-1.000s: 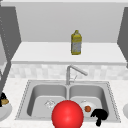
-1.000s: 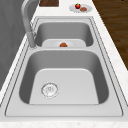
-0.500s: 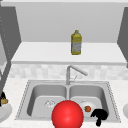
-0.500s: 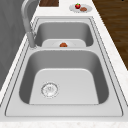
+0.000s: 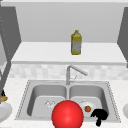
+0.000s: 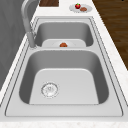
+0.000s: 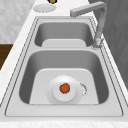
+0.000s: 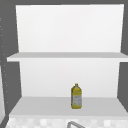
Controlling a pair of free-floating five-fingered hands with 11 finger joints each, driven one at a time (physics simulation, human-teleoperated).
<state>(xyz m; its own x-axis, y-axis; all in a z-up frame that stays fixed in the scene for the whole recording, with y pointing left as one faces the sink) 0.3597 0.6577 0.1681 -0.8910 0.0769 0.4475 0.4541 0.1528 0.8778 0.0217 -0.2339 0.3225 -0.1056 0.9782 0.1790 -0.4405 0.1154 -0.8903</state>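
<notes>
At the right basin's front rim: I am keeping my right hand (image 5: 100, 115) hovering just beside the white plate (image 7: 56, 86), fingers curled, with nothing visibly caught in them.
Thing by the right hand: I am watching the small orange-brown round piece (image 5: 87, 108); it is sitting at the plate's centre, on the floor of the right basin, close to the hand but apart from it.
Step, as I judge it: I am holding a long tan-brown piece in my left hand, with the right hand still.
Next move calls for: carrying the long piece rightward toward the sink with the left hand, and keeping the right hand where it is.
Left hand (image 5: 3, 94): hanging at the far left, over the counter.
Shapes and surfaces: I am seeing a glossy red ball (image 5: 67, 115), smooth and large, at the sink's (image 5: 25, 100) front; brushed grey basins with rounded corners; an angular faucet (image 5: 68, 73); a yellow bottle (image 5: 76, 43) on the shelf.
</notes>
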